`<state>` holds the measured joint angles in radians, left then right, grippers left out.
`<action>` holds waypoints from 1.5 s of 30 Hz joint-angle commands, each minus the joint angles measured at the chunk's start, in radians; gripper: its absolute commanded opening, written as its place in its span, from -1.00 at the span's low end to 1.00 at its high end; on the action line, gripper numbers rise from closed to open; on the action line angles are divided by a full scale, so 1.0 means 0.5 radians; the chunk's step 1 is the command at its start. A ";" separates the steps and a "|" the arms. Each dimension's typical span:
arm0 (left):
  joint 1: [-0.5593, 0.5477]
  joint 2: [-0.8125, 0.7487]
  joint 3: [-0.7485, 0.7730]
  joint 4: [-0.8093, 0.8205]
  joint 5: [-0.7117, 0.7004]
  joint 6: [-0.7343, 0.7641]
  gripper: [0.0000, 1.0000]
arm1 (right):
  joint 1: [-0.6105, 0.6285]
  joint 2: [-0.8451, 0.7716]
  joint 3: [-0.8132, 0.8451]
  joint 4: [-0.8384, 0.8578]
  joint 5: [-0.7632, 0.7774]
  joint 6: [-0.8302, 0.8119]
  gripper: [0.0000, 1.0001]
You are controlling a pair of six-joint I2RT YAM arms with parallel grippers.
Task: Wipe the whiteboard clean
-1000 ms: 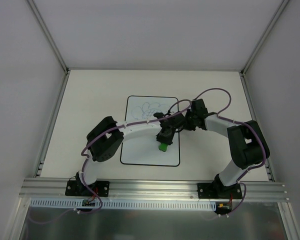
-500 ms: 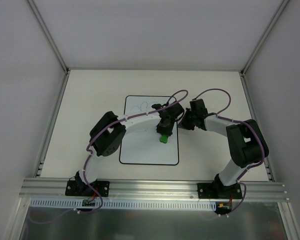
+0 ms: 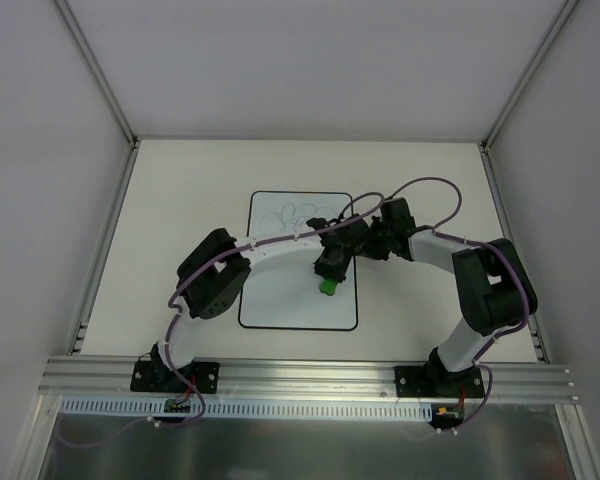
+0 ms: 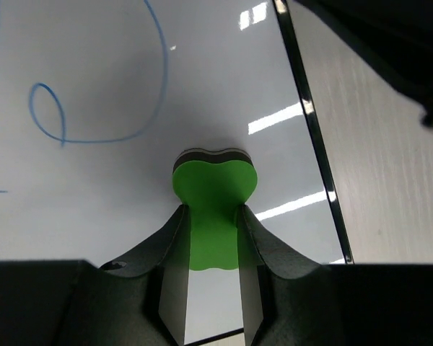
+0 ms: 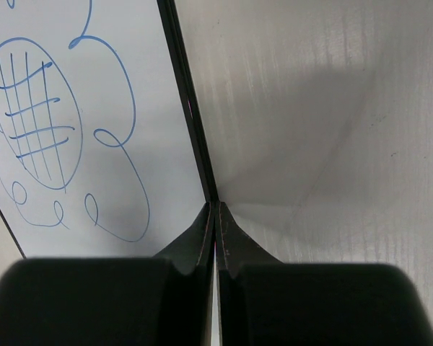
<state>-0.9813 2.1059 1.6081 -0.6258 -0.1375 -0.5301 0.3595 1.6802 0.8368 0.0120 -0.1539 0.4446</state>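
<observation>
The whiteboard (image 3: 280, 300) lies flat in the middle of the counter (image 3: 180, 200), a little nearer the near edge than the far edge; its long side runs from the near edge to the far edge. The blue drawing (image 3: 292, 214) sits on the end of the board toward the far edge; the end toward the near edge looks plain white.

The left gripper (image 4: 213, 216) is over the board, close to its right side and about halfway along. It pinches the green eraser (image 4: 213, 176) tight between its two fingers; the eraser's dark layer faces the board, but I cannot tell if it touches. From the eraser, the drawing lies toward the far edge and toward the left edge of the counter; so I think the next wipe must go that way. The left arm has the eraser and is over the board, so the wipe is its job.

The right gripper (image 5: 215, 216) has its fingers pressed together with nothing between them. Its tip sits right at the black border (image 5: 184, 108) on the board's right side; I think it holds the board down so it does not slide. The two grippers are very near each other; a wide wipe could bump them.
</observation>
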 commanded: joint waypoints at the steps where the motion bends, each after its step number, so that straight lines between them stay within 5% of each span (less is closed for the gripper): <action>1: -0.169 0.007 -0.209 -0.267 0.183 -0.004 -1.00 | 0.014 0.097 -0.048 -0.168 0.026 -0.009 -0.99; 13: -0.139 -0.334 -0.578 -0.258 0.033 -0.231 -1.00 | 0.014 0.097 -0.044 -0.174 0.041 -0.024 -0.99; 22: 0.471 -0.466 -0.480 -0.230 -0.314 -0.124 -1.00 | 0.014 0.094 -0.051 -0.174 0.075 -0.082 -0.99; 32: 0.941 -0.337 -0.486 -0.013 -0.188 -0.029 -1.00 | 0.023 0.091 -0.041 -0.174 0.090 -0.171 -0.99; 45: 0.435 0.111 -0.121 0.018 0.122 -0.035 -1.00 | 0.042 0.088 -0.014 -0.199 0.127 -0.193 -0.99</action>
<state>-0.6865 2.0628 1.5463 -0.6228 -0.1947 -0.5533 0.3702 1.6840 0.8417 0.0147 -0.1619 0.3859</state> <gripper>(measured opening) 0.264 0.009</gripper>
